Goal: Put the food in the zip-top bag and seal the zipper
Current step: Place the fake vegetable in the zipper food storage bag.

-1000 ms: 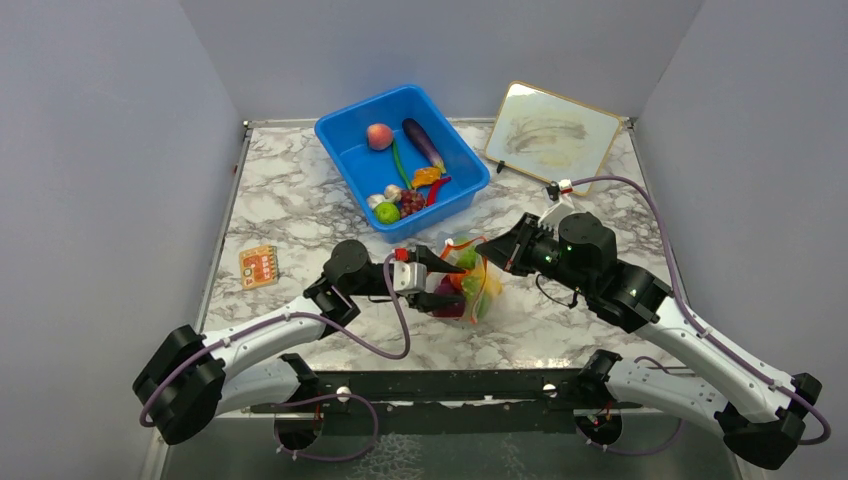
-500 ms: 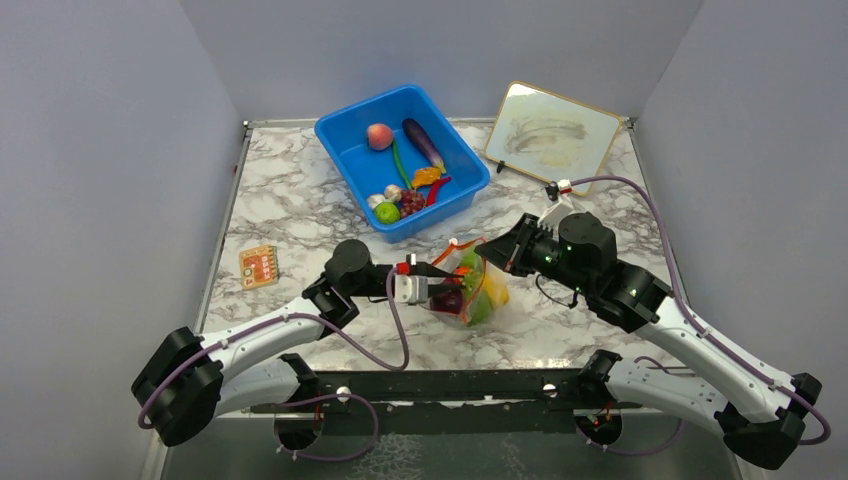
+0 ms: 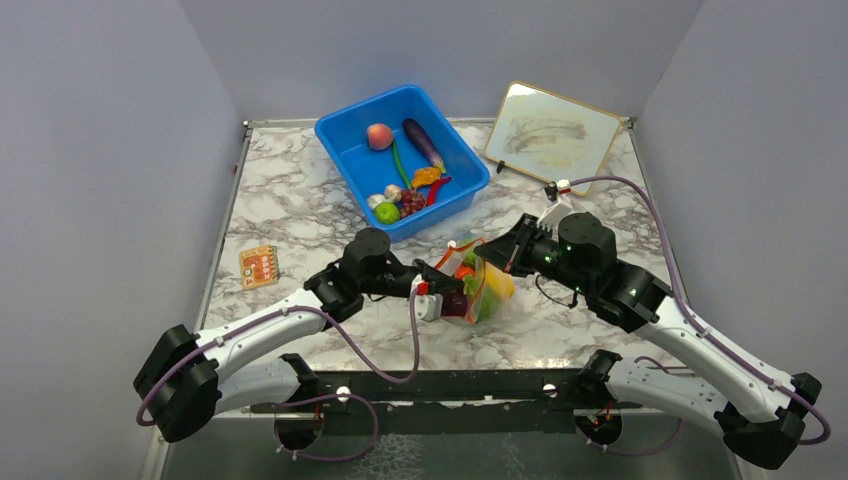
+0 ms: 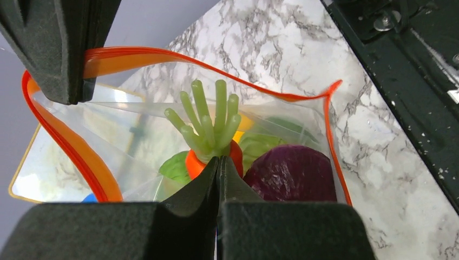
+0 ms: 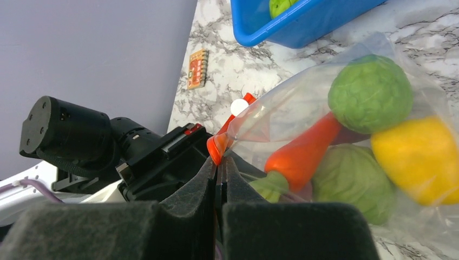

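clearly crinkled zip-top bag [image 5: 303, 92], red-orange zipper [image 4: 119, 58] agape, carrot [image 5: 303, 149] inside

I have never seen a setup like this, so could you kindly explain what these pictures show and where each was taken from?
These are two robot arms bolted at the near edge of a marble table, each ending in a two-finger hand. The wide picture comes from a fixed camera above and behind them. The other two come from cameras on the wrists, looking along each hand's fingers. On the table sit a blue bin with toy food, a whiteboard and a small orange card. Between the arms is a clear bag holding a carrot, cabbages and a yellow piece. The right hand is shut on the bag's red strip. The left hand is shut at the bag's mouth; it is not gripping the film.
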You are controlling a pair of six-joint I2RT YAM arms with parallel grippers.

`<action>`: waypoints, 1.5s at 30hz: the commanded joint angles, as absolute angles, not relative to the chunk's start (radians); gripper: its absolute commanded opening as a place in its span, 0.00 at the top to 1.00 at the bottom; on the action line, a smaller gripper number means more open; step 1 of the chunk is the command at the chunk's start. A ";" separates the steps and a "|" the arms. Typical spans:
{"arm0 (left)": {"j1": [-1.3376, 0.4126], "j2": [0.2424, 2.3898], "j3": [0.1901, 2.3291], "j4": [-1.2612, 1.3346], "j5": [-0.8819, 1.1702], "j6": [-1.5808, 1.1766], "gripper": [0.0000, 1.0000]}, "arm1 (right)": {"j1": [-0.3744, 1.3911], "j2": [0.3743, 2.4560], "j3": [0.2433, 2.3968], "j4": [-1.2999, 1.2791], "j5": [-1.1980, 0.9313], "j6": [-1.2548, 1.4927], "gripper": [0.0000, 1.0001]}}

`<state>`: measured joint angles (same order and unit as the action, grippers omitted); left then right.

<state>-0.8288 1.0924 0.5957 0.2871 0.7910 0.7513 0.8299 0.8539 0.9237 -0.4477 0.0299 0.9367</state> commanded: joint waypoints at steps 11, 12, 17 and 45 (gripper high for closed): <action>-0.854 0.975 0.672 0.129 0.700 0.597 0.56 | 0.830 0.849 0.934 -0.393 -0.007 0.910 0.99; -0.854 0.952 0.674 0.137 0.674 0.550 0.54 | 0.830 0.848 0.933 -0.394 -0.005 0.908 0.99; -0.854 0.892 0.677 0.174 0.478 0.345 0.52 | 0.830 0.860 0.940 -0.413 0.026 0.850 0.99; -0.489 1.499 1.287 -0.165 -0.170 -0.086 0.36 | 0.830 0.837 1.000 -0.540 0.117 0.702 0.99</action>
